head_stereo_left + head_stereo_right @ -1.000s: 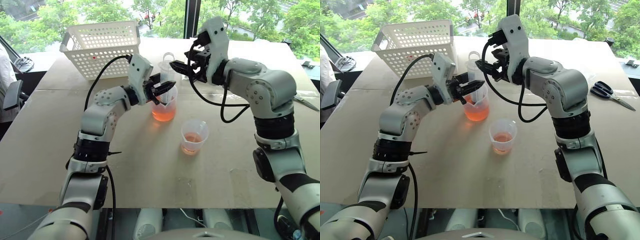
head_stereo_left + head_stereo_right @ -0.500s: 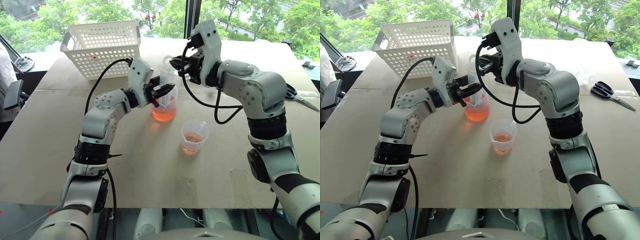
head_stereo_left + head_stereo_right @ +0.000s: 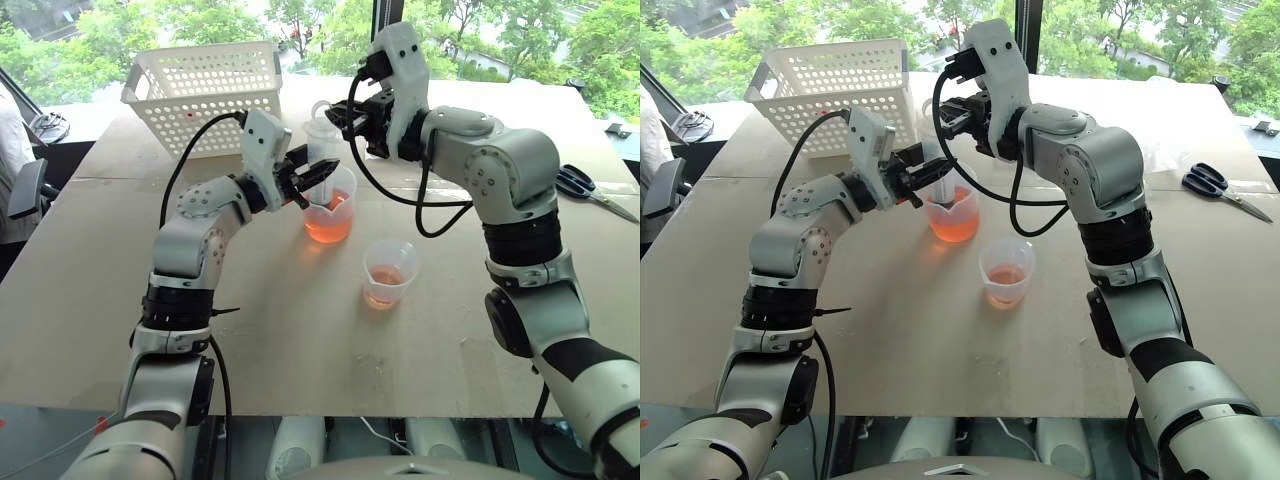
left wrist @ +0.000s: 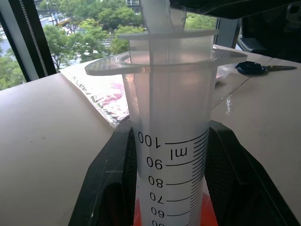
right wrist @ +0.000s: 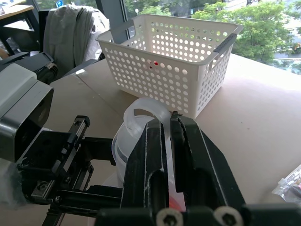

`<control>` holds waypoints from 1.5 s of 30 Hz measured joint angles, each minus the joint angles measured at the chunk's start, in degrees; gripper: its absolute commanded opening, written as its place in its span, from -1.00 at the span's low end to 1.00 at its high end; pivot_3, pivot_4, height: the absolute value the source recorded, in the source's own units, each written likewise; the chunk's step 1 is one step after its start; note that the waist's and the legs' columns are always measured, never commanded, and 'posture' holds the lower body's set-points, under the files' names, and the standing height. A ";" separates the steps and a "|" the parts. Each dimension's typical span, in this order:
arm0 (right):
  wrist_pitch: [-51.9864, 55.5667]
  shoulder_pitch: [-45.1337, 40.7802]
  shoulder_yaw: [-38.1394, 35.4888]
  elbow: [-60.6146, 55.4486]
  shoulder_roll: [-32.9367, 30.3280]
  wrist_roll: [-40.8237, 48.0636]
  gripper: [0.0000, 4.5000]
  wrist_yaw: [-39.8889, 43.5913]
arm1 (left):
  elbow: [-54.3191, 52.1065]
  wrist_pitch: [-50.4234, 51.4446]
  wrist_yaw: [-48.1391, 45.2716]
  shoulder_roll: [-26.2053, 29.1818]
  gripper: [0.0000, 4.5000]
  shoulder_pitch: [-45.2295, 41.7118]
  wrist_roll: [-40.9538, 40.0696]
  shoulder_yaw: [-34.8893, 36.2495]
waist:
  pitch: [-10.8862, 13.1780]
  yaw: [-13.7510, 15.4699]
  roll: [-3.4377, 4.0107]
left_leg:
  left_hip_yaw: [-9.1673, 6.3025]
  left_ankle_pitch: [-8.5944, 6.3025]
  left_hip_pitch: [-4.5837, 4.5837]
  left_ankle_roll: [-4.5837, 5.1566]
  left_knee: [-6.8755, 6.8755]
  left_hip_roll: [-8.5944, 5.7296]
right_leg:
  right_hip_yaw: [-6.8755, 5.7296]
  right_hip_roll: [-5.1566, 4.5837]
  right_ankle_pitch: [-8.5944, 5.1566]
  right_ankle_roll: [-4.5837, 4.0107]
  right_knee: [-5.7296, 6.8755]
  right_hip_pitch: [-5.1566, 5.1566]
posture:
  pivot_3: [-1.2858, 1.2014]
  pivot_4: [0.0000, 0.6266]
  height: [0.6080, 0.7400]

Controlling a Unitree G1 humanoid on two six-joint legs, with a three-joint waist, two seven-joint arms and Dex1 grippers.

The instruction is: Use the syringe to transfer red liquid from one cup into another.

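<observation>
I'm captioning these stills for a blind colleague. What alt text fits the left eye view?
Two robot arms meet over a tall cup of red liquid: the left gripper clamps the barrel of an upright syringe standing in the cup, and the right gripper pinches its plunger. A shorter cup with a little red liquid stands nearer; a white basket and scissors also lie on the table.

both arms raised inward, fingers (image 5: 188,155) clamped.

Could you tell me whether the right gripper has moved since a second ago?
Yes. The right gripper has shifted toward the white basket, from beside the syringe to its plunger top, and is now shut on it.
</observation>
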 measured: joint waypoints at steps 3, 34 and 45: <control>-0.13 -0.68 0.00 0.18 0.00 -0.05 -0.97 0.21 | -0.42 0.04 -0.02 0.10 -0.40 0.06 -0.01 0.44 | 0.00 -0.01 0.00 | -0.01 0.00 0.00 0.00 0.00 0.00 | 0.00 0.00 0.00 0.00 0.00 0.00 | 0.03 -0.52 1.00; -5.01 -1.94 0.23 0.85 -3.99 -1.12 -0.54 6.96 | -1.39 1.70 -0.76 -0.76 -0.40 -0.36 -0.81 0.78 | 0.01 0.10 0.01 | -0.01 0.00 -0.02 0.01 -0.01 -0.01 | -0.02 -0.01 0.00 0.00 -0.03 0.01 | 0.03 -0.52 1.00; -9.87 6.65 -2.52 -7.62 -9.54 0.05 0.43 12.06 | 0.47 3.36 -2.57 -1.36 -0.40 -3.83 -2.71 1.52 | 0.01 0.14 0.01 | -0.07 0.00 -0.08 0.01 0.01 -0.01 | -0.07 -0.02 0.00 0.00 -0.04 0.00 | 0.03 -0.52 1.00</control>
